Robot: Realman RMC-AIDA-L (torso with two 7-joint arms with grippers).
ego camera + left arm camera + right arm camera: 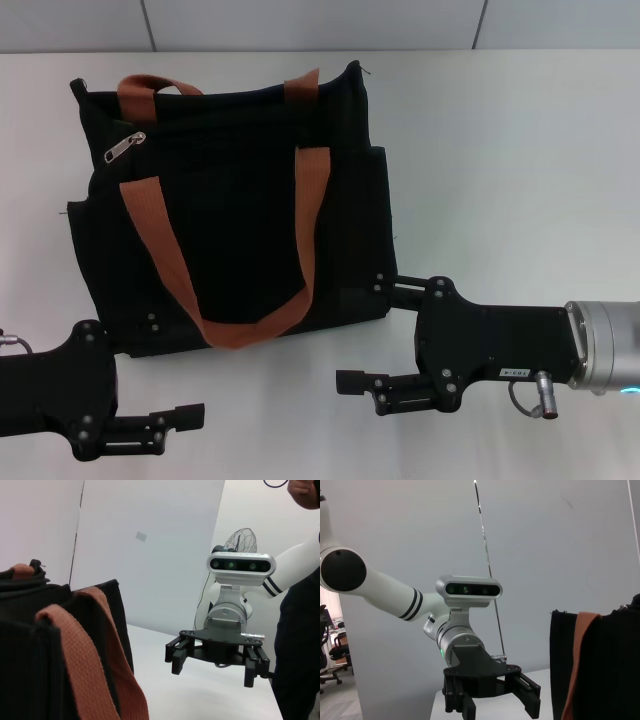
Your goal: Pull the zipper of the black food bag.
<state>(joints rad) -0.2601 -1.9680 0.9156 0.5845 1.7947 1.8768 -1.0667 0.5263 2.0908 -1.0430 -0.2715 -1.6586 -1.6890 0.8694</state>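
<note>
Black fabric, the black food bag (235,205) stands upright at centre, its zipper (124,147) at ten o'clock — untouched. Left gripper (190,413) at seven and right gripper (365,335) at four wait open, likely pre-approach.

Black pincers (365,330) — silver wrists, white arms

Close by, the black food bag (60,650) stands on the white desk (200,690) with its rust-orange handles (90,665) draped over its side, while farther off the right gripper (216,662) hovers above the desk, its fingers (175,660) spread apart.
</note>
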